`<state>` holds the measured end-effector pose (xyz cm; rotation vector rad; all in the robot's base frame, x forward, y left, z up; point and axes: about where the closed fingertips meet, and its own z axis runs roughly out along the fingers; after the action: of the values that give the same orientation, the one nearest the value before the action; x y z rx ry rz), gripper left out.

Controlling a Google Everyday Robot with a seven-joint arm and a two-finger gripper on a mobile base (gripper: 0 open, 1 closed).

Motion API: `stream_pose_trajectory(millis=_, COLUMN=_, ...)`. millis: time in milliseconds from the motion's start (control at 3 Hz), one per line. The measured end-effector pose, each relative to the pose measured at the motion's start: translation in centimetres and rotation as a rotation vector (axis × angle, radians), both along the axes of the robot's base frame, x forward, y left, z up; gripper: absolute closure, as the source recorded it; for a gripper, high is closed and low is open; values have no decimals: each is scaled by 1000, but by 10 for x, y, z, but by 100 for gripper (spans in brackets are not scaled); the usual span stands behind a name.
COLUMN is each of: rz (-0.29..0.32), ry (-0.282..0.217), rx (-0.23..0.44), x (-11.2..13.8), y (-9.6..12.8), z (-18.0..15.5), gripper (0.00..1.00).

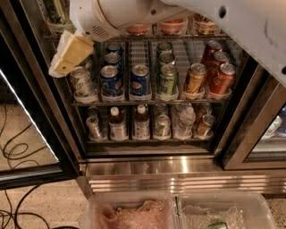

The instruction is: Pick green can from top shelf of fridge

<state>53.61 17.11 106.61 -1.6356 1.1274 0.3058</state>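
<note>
Fridge: glass-door cooler standing open, with black frames, wire racks and a stainless base with a ribbed grille.
Arm: white, reaching across the top of the view from the right towards the upper left of the fridge.
Bins: two clear plastic tubs side by side on the floor in front of the base.
Top shelf: the uppermost rack, with clear cup-like holders along its front (most of what they hold is cut off by the top edge).
Middle shelf: a row of short cans, including two blue cans, a dark green soda can and reddish cans.
Lower shelf: small bottles and more cans.
Gripper: cream-coloured, tilted down and to the left at the left end of the top shelf; whether it is wide or narrow cannot be told.
Green can: on the top shelf at its far left, in a clear holder, just above the gripper, with only its light green and white label showing.
</note>
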Motion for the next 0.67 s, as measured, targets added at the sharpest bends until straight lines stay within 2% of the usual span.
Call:
stream_pose_trajectory(millis=333, rz=-35, ry=-1, rx=37, x=6, y=-3, z=-4, gripper=0)
stream_pose_trajectory(millis=667, rz=-23, ry=-10, rx=50, x=5, y=-4, z=-3, gripper=0)
